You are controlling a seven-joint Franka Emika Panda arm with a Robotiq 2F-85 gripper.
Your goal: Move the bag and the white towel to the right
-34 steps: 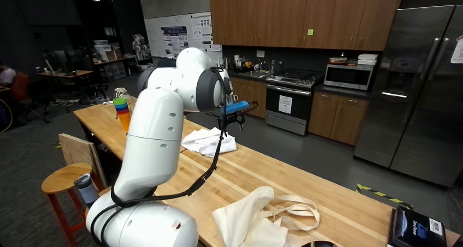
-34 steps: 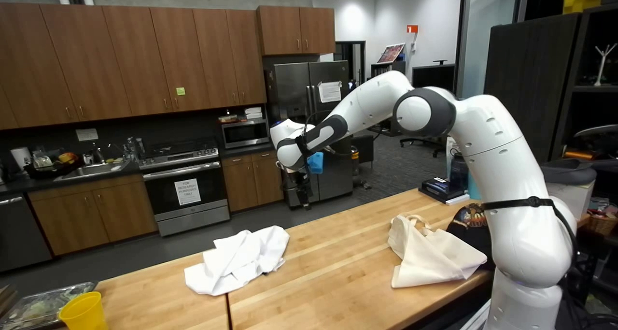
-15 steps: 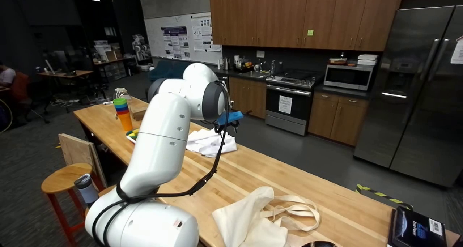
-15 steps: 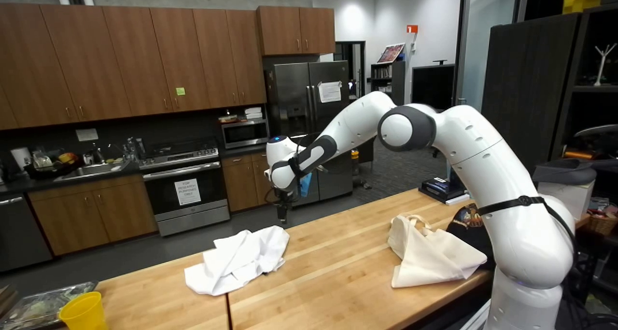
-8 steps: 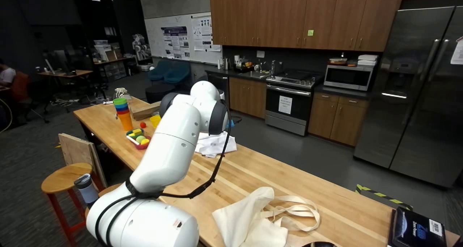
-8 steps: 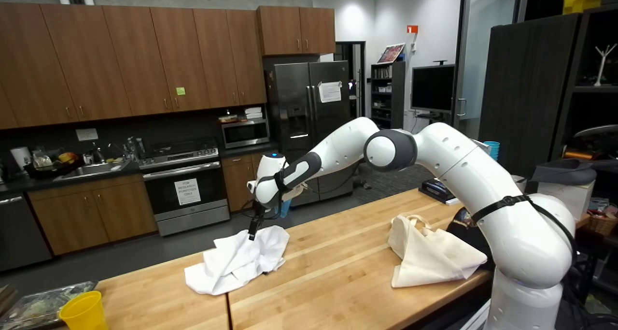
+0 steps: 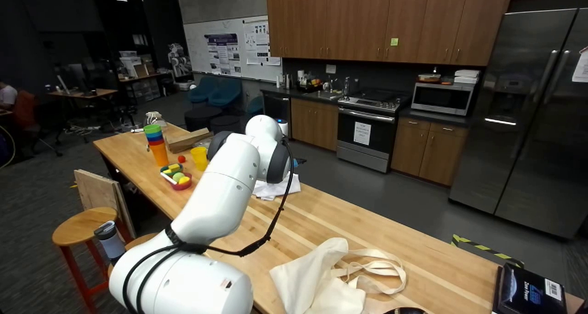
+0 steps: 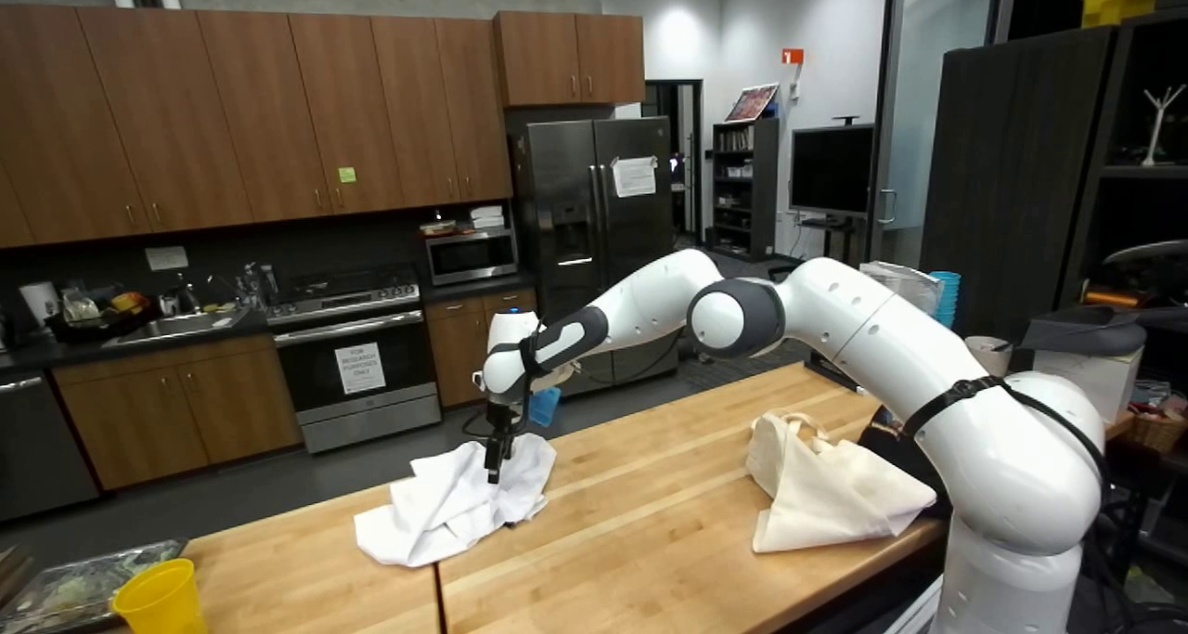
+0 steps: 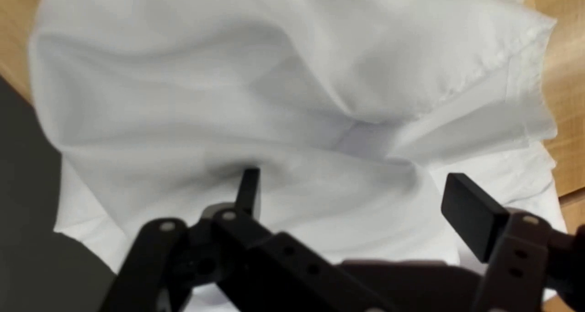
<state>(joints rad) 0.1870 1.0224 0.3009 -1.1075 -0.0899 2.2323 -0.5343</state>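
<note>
Bag (image 7: pixel 317 282), handles (image 7: pixel 399 271) toward fridge (image 7: pixel 510 121)

In an exterior view, arm (image 7: pixel 223 194) hid part of white towel (image 7: pixel 274 189) from us; lower edge cropped the bag (image 7: pixel 317 277). Whether the hand (image 9: pixel 356 188) touched cloth, we couldn't tell.

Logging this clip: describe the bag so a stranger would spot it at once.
Start at the long wooden table, in the part near the robot's base. There lies the bag, a slumped cloth tote. Its cream-beige colour and long loop handles set it apart from the black item next to it and the whiter towel under the tool.
</note>
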